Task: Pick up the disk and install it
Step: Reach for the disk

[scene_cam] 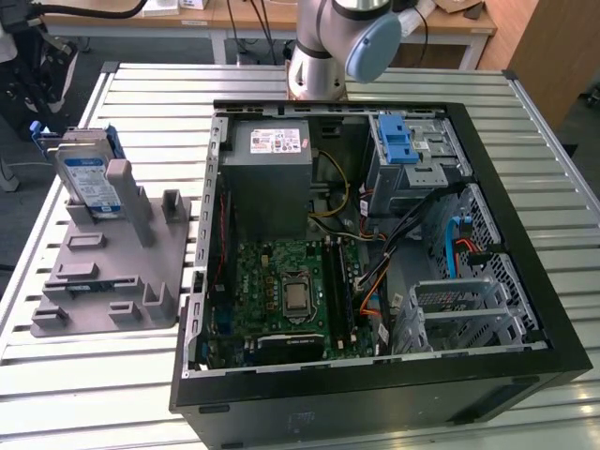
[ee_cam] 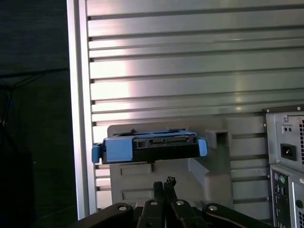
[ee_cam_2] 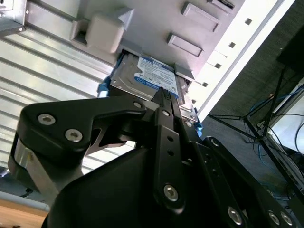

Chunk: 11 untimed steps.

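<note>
The disk (scene_cam: 89,178) is a silver hard drive with a white and blue label and blue side rails. It stands on edge in a slot at the far corner of the grey holder block (scene_cam: 112,272), on the exterior view's left. In the first wrist view the disk (ee_cam: 152,146) shows edge-on, and my gripper (ee_cam: 164,183) sits a short way off it, not touching. In the second wrist view the label side of the disk (ee_cam_2: 154,73) lies just past the gripper (ee_cam_2: 161,92). The fingers are pressed together, shut on nothing.
An open black computer case (scene_cam: 525,356) lies on the slatted metal table (scene_cam: 141,84), beside the holder block. Inside are a grey power-supply box (scene_cam: 272,169), a motherboard (scene_cam: 291,295) and a metal drive cage with a blue latch (scene_cam: 398,141). The arm's base (scene_cam: 314,66) stands behind the case.
</note>
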Each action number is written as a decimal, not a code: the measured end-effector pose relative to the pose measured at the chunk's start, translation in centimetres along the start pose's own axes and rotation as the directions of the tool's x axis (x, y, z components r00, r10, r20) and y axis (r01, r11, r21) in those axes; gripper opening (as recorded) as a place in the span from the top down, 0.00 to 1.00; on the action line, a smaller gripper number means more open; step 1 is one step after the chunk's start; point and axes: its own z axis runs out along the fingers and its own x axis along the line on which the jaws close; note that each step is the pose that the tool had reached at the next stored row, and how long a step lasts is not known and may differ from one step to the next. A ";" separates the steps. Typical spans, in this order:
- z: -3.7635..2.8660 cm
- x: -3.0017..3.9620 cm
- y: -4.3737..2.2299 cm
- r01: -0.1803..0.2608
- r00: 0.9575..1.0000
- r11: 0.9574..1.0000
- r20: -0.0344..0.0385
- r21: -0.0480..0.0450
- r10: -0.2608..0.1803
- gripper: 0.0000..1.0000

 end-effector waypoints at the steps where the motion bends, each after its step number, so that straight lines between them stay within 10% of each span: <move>1: 0.07 0.35 0.09 0.000 1.000 1.000 0.000 0.000 0.000 0.85; 11: 0.21 1.53 0.39 0.000 1.000 1.000 0.000 0.000 0.000 0.85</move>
